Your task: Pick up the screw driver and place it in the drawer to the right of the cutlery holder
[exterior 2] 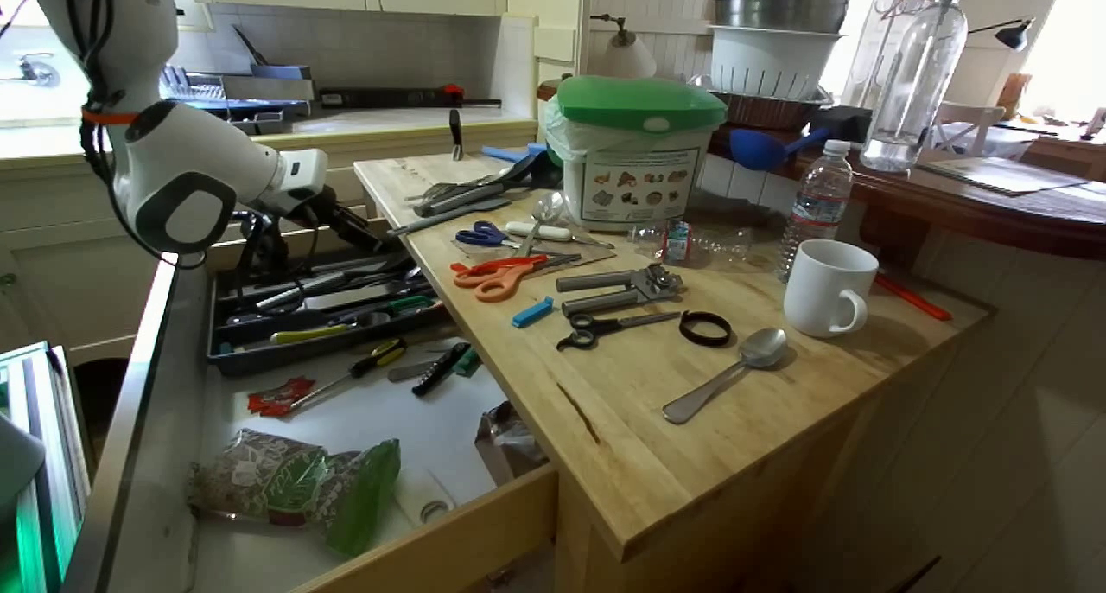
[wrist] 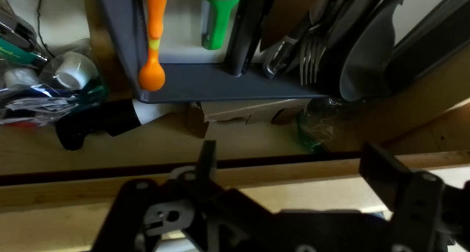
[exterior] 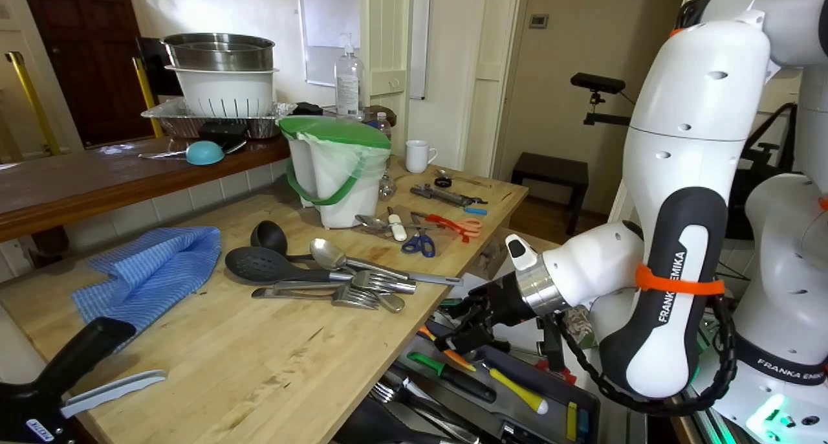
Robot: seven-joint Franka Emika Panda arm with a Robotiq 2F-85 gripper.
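The screw driver [exterior 2: 378, 356], with a yellow and black handle and thin metal shaft, lies on the drawer floor beside the dark cutlery tray, its shaft end by a red item. I cannot make it out in the wrist view. The drawer [exterior 2: 467, 537] is pulled open, with a light wooden wall. The cutlery tray [exterior 2: 285, 357] holds several utensils and also shows in the wrist view [wrist: 238, 83]. My gripper [wrist: 290, 151] is open, with nothing between its fingertips. It is over the tray's far end near the countertop edge in both exterior views [exterior: 447, 327] [exterior 2: 367, 234].
The wooden countertop [exterior 2: 605, 455] overhangs part of the drawer, its edge close to the gripper. Scissors [exterior 2: 497, 275], a can opener [exterior 2: 622, 289], a white mug [exterior 2: 821, 295] and a green-lidded bin [exterior 2: 644, 161] stand or lie on it. Plastic bags [exterior 2: 285, 481] lie in the drawer.
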